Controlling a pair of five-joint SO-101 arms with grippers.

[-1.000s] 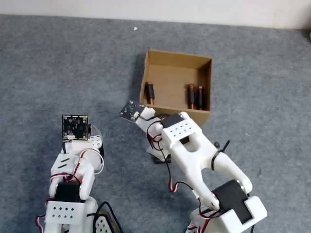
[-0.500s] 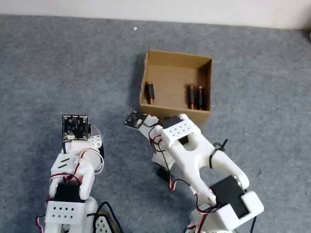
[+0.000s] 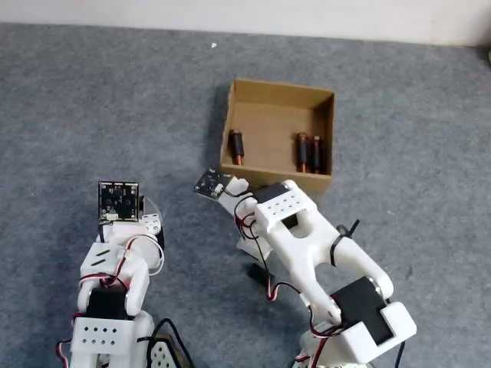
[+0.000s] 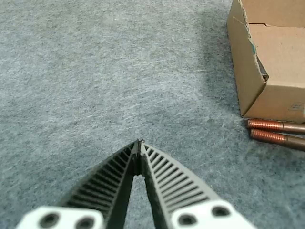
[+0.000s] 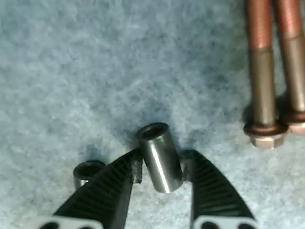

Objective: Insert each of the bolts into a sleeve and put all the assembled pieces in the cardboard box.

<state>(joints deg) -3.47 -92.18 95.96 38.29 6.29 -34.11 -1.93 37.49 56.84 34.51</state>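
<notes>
3 assembled pieces (image 3: pixel 236 146) lie in the box (image 3: pixel 282 84). Right gripper (image 5: pixel 162 166) is closing on a sleeve (image 5: pixel 159 152) beside 2 bolts (image 5: pixel 259 71) — left gripper (image 4: pixel 139 145) closed, empty.

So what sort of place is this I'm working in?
Probably a lab or hobby bench set up for robot practice: a grey felt-like mat as the work surface, with a small cardboard box, loose copper-coloured bolts and a steel sleeve.

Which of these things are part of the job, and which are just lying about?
Job: cardboard box; three assembled pieces inside; two loose bolts; sleeve between the right gripper's fingers; second sleeve.
Just there: grey mat; left gripper, shut and empty.
</notes>
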